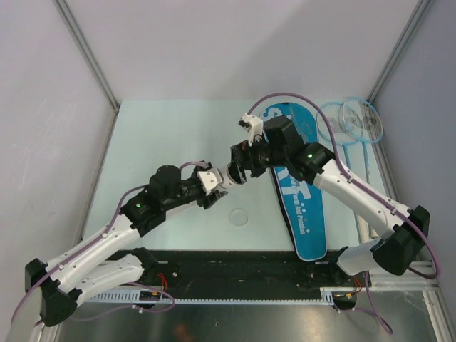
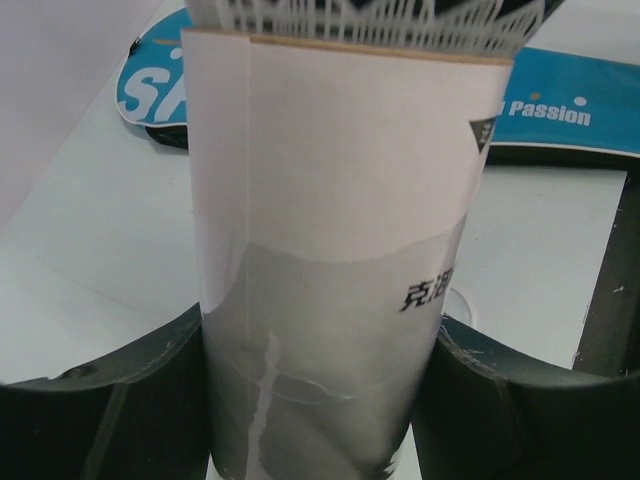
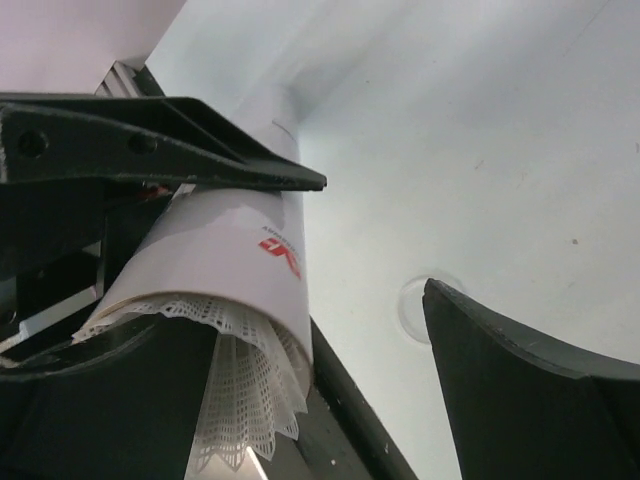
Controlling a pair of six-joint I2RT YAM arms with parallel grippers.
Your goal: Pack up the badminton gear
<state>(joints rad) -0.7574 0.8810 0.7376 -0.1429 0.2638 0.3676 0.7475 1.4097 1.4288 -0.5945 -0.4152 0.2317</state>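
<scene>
Tube axis: white cylindrical tube (image 2: 330, 200) runs left to right, mouth (white mesh shuttlecock (image 3: 245, 400) protruding) facing the right gripper (image 1: 239, 172).
Left gripper (image 2: 320, 330): clamped on tube.
Right gripper: jaws wide.
Edge: long blue racket bag (image 1: 303, 206) lies close at right.

A pale green tabletop (image 1: 171, 135) sits boxed in by plain white walls (image 1: 235, 43), with aluminium posts (image 1: 84, 50) at the back corners. Soft, even light falls across it. A black strip (image 1: 242, 267) edges the near side, and a faint ring mark (image 1: 239, 216) shows on the surface.

Far-left tabletop (image 1: 164, 135) open. Left gripper (image 1: 218, 188) and right gripper (image 1: 239, 168) crowd centre around tube (image 1: 231, 175). Racket bag (image 1: 303, 199) blocks right; rackets (image 1: 353, 121) fill far-right corner.
</scene>
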